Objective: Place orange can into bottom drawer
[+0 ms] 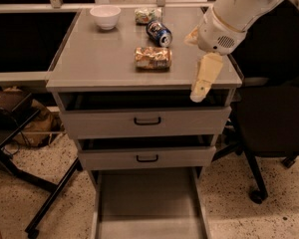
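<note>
The orange can [153, 58] lies on its side near the middle of the grey cabinet top [99, 59]. My gripper [194, 66] hangs over the top's right front corner, to the right of the can and apart from it. Its cream fingers [206, 76] are spread and hold nothing. The bottom drawer [147, 203] is pulled out at the foot of the cabinet, showing its flat grey floor with nothing in it.
A dark blue can [159, 33], a pale green-and-white packet [147, 15] and a white bowl [105, 16] sit at the back of the top. Two grey drawers with black handles [147, 120] stand slightly ajar. A black office chair [274, 128] stands right, a dark desk frame [20, 148] left.
</note>
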`<control>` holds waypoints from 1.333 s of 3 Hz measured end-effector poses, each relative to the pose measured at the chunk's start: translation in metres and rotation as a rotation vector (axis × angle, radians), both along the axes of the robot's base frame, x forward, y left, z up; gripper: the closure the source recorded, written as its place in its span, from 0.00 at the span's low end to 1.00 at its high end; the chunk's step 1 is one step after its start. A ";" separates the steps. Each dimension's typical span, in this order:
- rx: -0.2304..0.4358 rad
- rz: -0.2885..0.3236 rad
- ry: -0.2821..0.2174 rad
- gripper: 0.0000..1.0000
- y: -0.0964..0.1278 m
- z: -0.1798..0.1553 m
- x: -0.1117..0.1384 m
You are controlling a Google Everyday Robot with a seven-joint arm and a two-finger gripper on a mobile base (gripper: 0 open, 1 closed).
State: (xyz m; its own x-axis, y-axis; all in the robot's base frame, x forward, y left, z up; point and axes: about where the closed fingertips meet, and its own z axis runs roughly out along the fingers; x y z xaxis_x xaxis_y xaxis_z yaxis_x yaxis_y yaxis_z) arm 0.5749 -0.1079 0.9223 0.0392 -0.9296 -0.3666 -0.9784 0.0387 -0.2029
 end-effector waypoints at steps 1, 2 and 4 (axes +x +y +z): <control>0.000 0.001 0.000 0.00 0.000 0.000 0.000; 0.013 0.027 -0.008 0.00 0.006 -0.014 0.014; 0.028 0.080 -0.122 0.00 0.062 -0.057 0.104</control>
